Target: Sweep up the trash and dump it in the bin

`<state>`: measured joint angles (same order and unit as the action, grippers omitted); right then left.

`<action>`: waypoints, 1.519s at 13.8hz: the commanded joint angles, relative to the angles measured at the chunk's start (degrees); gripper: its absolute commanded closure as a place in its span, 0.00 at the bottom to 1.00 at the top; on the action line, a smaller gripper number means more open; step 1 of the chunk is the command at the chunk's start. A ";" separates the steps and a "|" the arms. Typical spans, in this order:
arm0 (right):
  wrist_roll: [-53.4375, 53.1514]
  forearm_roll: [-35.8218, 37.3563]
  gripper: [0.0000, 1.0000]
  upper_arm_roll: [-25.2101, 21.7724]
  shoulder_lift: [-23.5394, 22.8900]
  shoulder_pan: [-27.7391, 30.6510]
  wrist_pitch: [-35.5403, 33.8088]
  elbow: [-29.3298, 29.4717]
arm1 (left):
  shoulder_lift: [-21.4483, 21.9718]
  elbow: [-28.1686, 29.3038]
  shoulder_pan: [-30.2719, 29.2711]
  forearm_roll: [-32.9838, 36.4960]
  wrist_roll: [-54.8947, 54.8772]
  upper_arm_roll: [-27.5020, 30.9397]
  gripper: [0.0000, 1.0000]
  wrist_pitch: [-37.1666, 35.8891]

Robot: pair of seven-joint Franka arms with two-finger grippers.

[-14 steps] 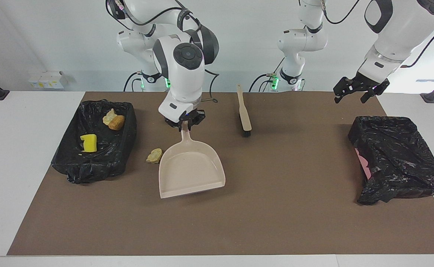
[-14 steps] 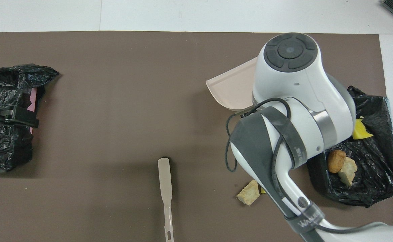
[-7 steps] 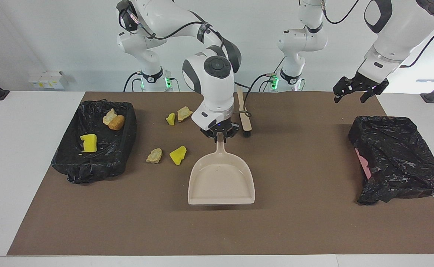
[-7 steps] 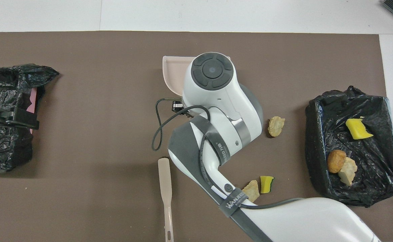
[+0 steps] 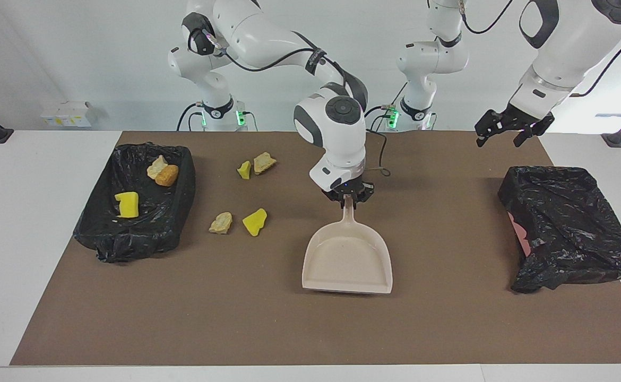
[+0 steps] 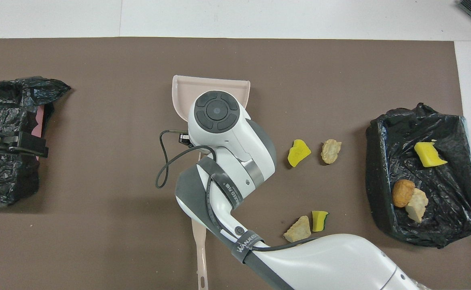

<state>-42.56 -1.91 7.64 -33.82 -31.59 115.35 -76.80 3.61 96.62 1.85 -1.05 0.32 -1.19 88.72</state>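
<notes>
The right gripper is clenched on the handle of the dustpan and has carried it, over the last second, away from the bin at the right arm's end of the table to the middle of the mat. The pan now looks empty. With the arm out of the way, the trash shows plainly. Three pieces lie in the bin: a yellow sponge chunk, a pale lump and a brown lump touching it.

Four more lie on the mat between the bin and the dustpan: a yellow chunk just beside a tan lump, and, nearer to the robots than those, a small yellow piece beside another tan lump.

The brush lies on the mat nearer to the robots than the dustpan, partly hidden under the right arm. The left gripper hangs released, fingers spread, over the mat near the second bag-lined bin at the left arm's end, waiting.

So one load looks dumped; my guess is that the pan is being put back for a fresh sweep of the four loose scraps
</notes>
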 commanded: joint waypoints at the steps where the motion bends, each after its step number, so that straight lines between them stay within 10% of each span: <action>1: 8.18 -4.05 1.00 0.10 0.07 0.22 1.54 -0.98 | 1.66 1.90 -0.53 0.00 -0.58 -0.13 0.00 0.40; 5: 8.72 -4.15 1.00 0.10 -1.42 -0.58 4.44 -1.86 | 1.84 2.16 -0.79 0.00 -0.84 -0.13 0.00 0.14; 15: 6.18 -4.15 0.40 0.27 2.17 -0.93 2.53 -4.50 | 2.19 2.78 -0.88 0.00 -0.67 -0.13 0.00 0.22; 17: 3.98 -3.98 0.12 0.27 6.11 -3.37 -0.99 -6.59 | 2.19 2.87 -0.88 0.00 -0.76 -0.04 0.00 0.22; 21: 3.36 -4.33 0.00 0.54 21.39 -6.54 -1.53 -21.96 | 2.37 2.96 -0.88 0.00 -0.67 -0.04 0.00 0.22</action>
<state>-38.38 -4.58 8.09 -22.45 -36.94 112.75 -87.17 4.36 97.82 1.82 -1.05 0.32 -0.92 88.72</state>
